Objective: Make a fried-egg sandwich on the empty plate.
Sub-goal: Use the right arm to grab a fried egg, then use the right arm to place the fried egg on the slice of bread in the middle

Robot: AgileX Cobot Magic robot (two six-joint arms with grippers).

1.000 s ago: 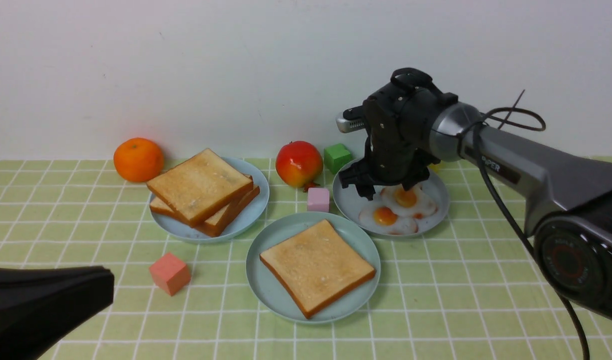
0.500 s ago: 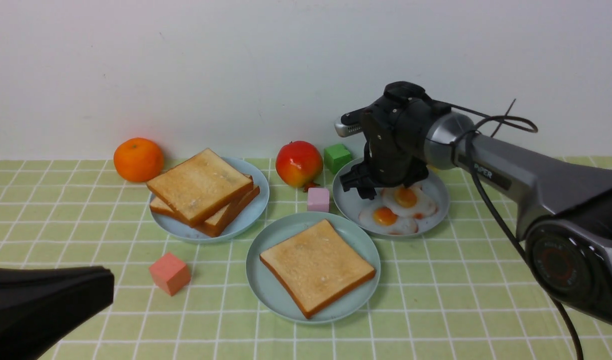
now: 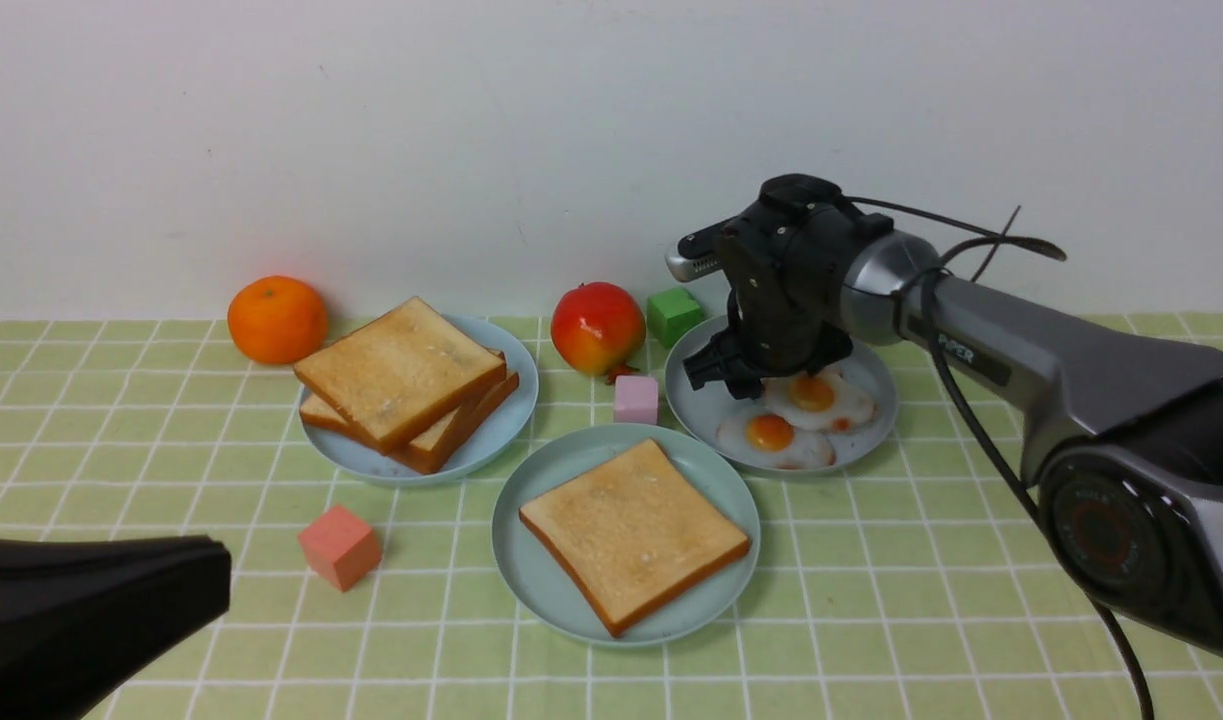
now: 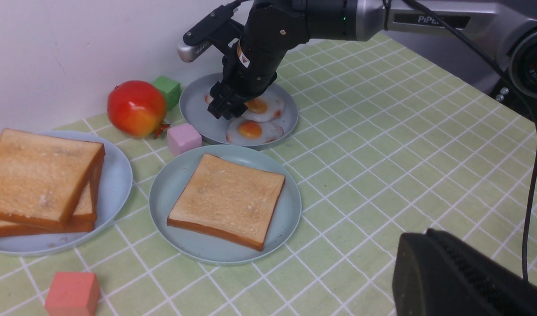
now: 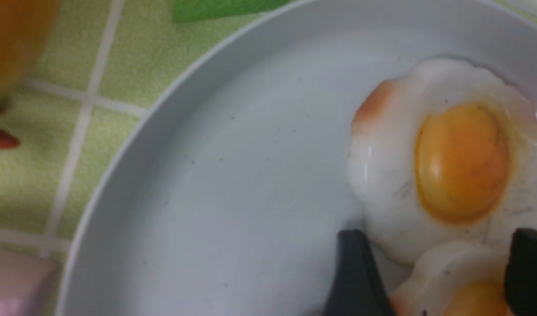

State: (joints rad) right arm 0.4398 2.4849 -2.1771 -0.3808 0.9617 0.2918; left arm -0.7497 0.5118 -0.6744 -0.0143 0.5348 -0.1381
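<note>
**Mint-green plate [image 3: 543, 590] bears one toast slice [image 3: 631, 530]; right gripper [image 3: 736, 380] over the eggs**

The mint-green plate lies nearer the robot than the right gripper and slightly to its left, with the single toast slice flat on it. The gripper points down into a grey-blue plate [image 3: 693, 412] with its fingers spread apart. In the right wrist view, the edge of one fried egg [image 5: 448, 283] lies between them and the second egg [image 5: 461, 162] is just beyond. Whether the fingers touch it cannot be told. A pink cube [image 3: 636, 398] sits just left of the gripper, and the toast stack [image 3: 406, 380] is well to its left. The left gripper [image 3: 91, 620] is raised, near the robot, and shut.
</note>
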